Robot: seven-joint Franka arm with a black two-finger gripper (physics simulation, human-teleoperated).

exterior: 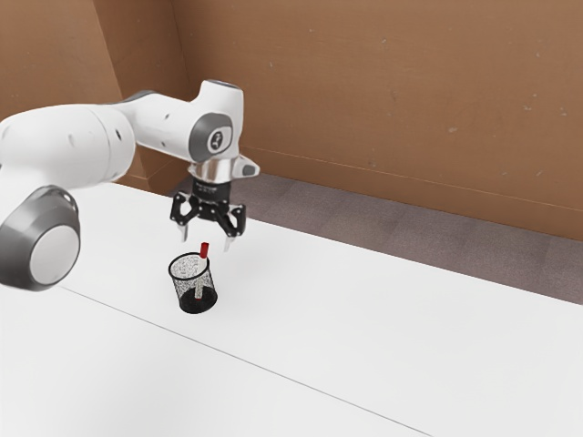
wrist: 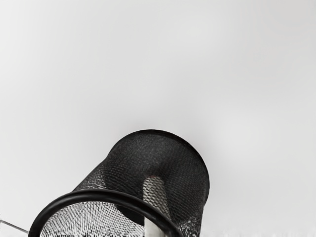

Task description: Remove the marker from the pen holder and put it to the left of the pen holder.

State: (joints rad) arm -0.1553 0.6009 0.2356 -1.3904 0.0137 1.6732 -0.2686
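In the exterior view my gripper (exterior: 208,240) points downward just above the pen holder, its two fingers spread wide. The marker (exterior: 204,250) stands in the holder, its red end sticking up past the rim, a little below the level of the fingertips. The pen holder (exterior: 180,288) is a black mesh cup, upright on the table. From the wrist, the pen holder (wrist: 123,170) appears with its dark round rim nearest the camera, and the white body of the marker (wrist: 157,197) shows through the mesh. Neither finger touches the marker.
The white table (exterior: 364,328) spreads around the holder, with a thin dark seam running across it. Beyond its far edge lie a grey floor (exterior: 401,241) and a brown wall (exterior: 392,100).
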